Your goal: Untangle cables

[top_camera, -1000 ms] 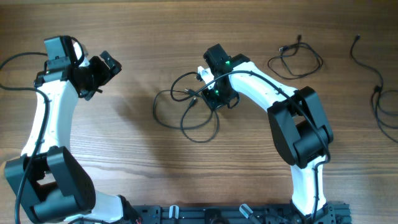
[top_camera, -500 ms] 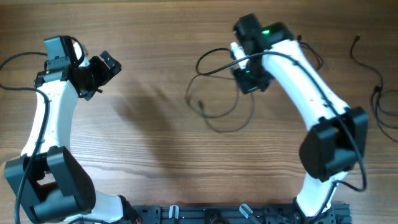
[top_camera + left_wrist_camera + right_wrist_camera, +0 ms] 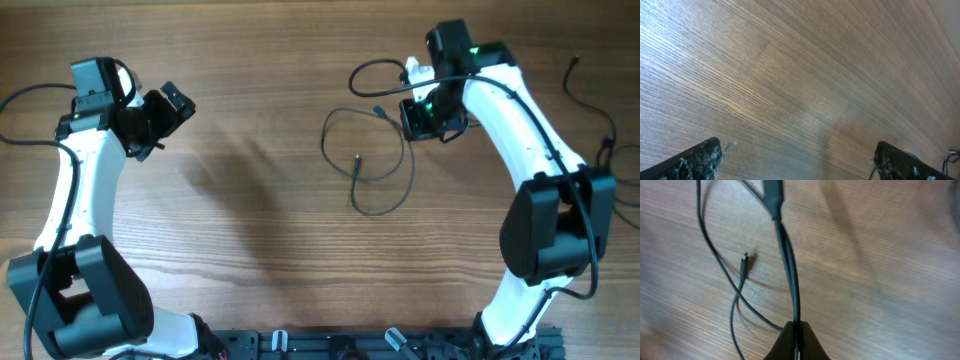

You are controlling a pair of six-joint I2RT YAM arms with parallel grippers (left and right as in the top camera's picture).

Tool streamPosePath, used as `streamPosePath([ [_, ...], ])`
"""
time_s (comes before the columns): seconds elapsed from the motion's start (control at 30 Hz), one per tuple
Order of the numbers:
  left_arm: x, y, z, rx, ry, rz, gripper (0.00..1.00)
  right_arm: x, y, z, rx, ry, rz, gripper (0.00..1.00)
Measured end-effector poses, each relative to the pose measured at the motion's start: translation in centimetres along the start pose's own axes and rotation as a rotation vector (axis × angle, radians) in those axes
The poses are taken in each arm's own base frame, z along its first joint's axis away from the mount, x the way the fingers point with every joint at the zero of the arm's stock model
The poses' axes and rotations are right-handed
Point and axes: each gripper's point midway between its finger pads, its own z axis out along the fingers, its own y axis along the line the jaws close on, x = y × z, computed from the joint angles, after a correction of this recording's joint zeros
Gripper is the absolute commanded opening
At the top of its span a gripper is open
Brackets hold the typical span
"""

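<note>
While right claw (image 3: 796, 339) pinches cable (image 3: 789, 275) | left claw (image 3: 797, 159) spread wide over table (image 3: 790, 75)

A dark cable (image 3: 790, 265) is seen pinched between the closed fingertips of the right gripper (image 3: 797, 330) at the bottom edge. It is carried upward and slightly leftward to a thicker moulded connector body (image 3: 773, 197) near the top. To the left, a thinner strand (image 3: 716, 260) is draped across the wooden table (image 3: 880, 270), and a small plug (image 3: 743, 266) is seen just beside it
</note>
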Motion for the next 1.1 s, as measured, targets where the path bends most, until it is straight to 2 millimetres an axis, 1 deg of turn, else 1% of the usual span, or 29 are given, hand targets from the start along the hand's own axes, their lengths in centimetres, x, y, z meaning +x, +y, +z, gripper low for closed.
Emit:
streamPosePath([
  [0.07,0.0,0.0,0.0,-0.001,0.0,0.0,1.0,-0.5,-0.3,1.9,-0.01,-0.043,0.049,0.15],
  [0.1,0.0,0.0,0.0,-0.002,0.0,0.0,1.0,-0.1,-0.7,3.2,-0.011,-0.048,0.082,0.15],
  [0.13,0.0,0.1,0.0,-0.003,-0.001,0.0,1.0,0.2,-1.0,4.4,-0.014,-0.056,0.109,0.19],
  [0.23,0.0,0.0,0.0,-0.003,-0.001,0.0,1.0,0.5,-1.4,6.3,-0.022,-0.085,0.162,0.3],
  [0.27,0.0,0.0,0.0,-0.003,-0.001,0.0,1.0,0.8,-1.4,6.5,-0.024,-0.079,0.181,0.33],
  [0.3,0.0,0.0,0.0,-0.003,-0.001,0.0,1.0,0.9,-1.4,6.6,-0.025,-0.076,0.204,0.39],
  [0.4,0.0,0.0,0.0,-0.003,-0.001,0.0,1.0,0.8,-1.2,6.7,-0.02,-0.08,0.245,0.45],
  [0.5,0.0,0.0,0.0,-0.003,-0.001,0.0,1.0,0.7,0.0,7.2,0.023,-0.085,0.237,0.51],
  [0.63,0.0,0.0,0.0,-0.003,-0.001,0.0,1.0,-0.8,1.5,7.6,0.124,-0.171,0.165,0.51],
  [0.67,0.0,0.0,0.0,-0.003,-0.001,0.0,1.0,-1.3,1.9,7.6,0.147,-0.196,0.134,0.48],
  [0.73,0.0,0.1,0.0,-0.003,-0.001,0.0,1.0,-2.4,2.5,7.5,0.176,-0.246,0.049,0.46],
  [0.8,0.0,0.0,0.0,-0.003,-0.001,0.0,1.0,-2.8,2.6,7.4,0.184,-0.259,-0.007,0.51],
  [0.83,0.0,0.0,0.0,-0.003,-0.001,0.0,1.0,-2.9,2.5,7.4,0.186,-0.259,-0.034,0.5],
  [0.87,0.0,0.0,0.0,-0.003,-0.001,0.0,1.0,-2.9,2.5,7.4,0.183,-0.255,-0.071,0.46],
  [0.9,0.0,0.0,0.0,-0.003,-0.001,0.0,1.0,-2.8,2.5,7.4,0.177,-0.248,-0.098,0.44],
  [0.97,0.0,0.0,0.0,-0.003,-0.001,0.0,1.0,-2.2,2.2,7.5,0.167,-0.216,-0.127,0.45],
  [1.0,0.0,0.0,0.0,-0.003,-0.001,0.0,1.0,-1.6,2.0,7.5,0.16,-0.188,-0.143,0.47],
  [1.1,0.0,0.0,0.0,-0.003,-0.001,0.0,1.0,-0.1,1.4,7.3,0.163,-0.106,-0.183,0.49],
])
